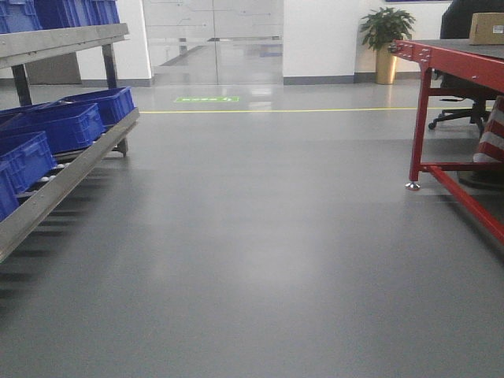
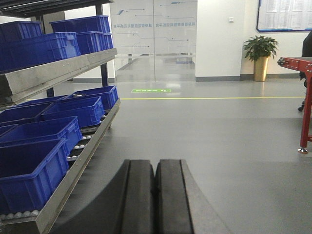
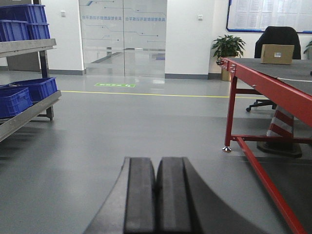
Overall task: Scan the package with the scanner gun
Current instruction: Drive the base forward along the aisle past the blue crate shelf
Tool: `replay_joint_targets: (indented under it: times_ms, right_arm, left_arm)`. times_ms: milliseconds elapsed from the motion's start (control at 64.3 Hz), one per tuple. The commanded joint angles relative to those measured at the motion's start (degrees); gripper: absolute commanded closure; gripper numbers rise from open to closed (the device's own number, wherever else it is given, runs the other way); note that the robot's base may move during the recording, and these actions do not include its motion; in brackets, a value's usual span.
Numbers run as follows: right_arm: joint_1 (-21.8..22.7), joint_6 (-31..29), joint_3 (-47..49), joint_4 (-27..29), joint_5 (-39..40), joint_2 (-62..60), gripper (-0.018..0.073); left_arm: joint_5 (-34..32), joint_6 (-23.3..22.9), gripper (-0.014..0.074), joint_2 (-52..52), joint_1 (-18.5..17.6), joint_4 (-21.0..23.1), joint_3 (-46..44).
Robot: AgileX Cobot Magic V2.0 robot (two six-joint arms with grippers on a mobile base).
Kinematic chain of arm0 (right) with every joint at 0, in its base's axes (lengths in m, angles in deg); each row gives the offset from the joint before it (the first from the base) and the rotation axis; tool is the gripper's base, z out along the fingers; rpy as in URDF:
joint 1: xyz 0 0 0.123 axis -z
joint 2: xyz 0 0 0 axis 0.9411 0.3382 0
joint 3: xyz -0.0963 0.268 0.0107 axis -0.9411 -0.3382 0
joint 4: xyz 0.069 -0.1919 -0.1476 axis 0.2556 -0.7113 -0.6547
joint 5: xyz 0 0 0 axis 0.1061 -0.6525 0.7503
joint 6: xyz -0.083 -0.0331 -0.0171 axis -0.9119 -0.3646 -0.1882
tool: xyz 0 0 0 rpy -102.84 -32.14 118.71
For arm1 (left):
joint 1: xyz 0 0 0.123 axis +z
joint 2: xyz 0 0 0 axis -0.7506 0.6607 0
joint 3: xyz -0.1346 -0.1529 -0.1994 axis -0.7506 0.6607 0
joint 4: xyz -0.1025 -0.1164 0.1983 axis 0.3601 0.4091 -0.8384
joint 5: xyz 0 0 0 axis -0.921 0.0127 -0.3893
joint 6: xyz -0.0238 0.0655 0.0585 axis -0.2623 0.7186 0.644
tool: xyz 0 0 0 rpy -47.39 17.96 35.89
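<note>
With left gripper [image 2: 156, 170] and right gripper [image 3: 157, 168] closed empty, tan cardboard package [image 3: 277, 53] waits upper right on red steel worktop [image 3: 265, 84]; base may clip its leg.

At 1 o'clock in the front view, the package [image 1: 487, 27] is running off the right edge. Its white label [image 3: 278, 55] is showing too small to read. The worktop [image 3: 273, 73] is hiding part of a striped traffic cone [image 3: 282, 124]. Bottom edges are cutting off the left claw [image 2: 156, 200] and right claw [image 3: 157, 200].
</note>
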Motion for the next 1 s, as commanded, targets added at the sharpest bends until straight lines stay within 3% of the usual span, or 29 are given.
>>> replay_joint_targets:
  times_ms: [0, 980]
  right_arm:
    - [0.15, -0.50, 0.00, 0.10, 0.91, -0.16, 0.0728]
    - [0.15, -0.50, 0.00, 0.10, 0.91, -0.16, 0.0728]
  left_arm:
    - [-1.05, 0.02, 0.0707, -0.24, 0.07, 0.37, -0.08]
    - [-1.05, 0.02, 0.0707, -0.24, 0.07, 0.37, -0.08]
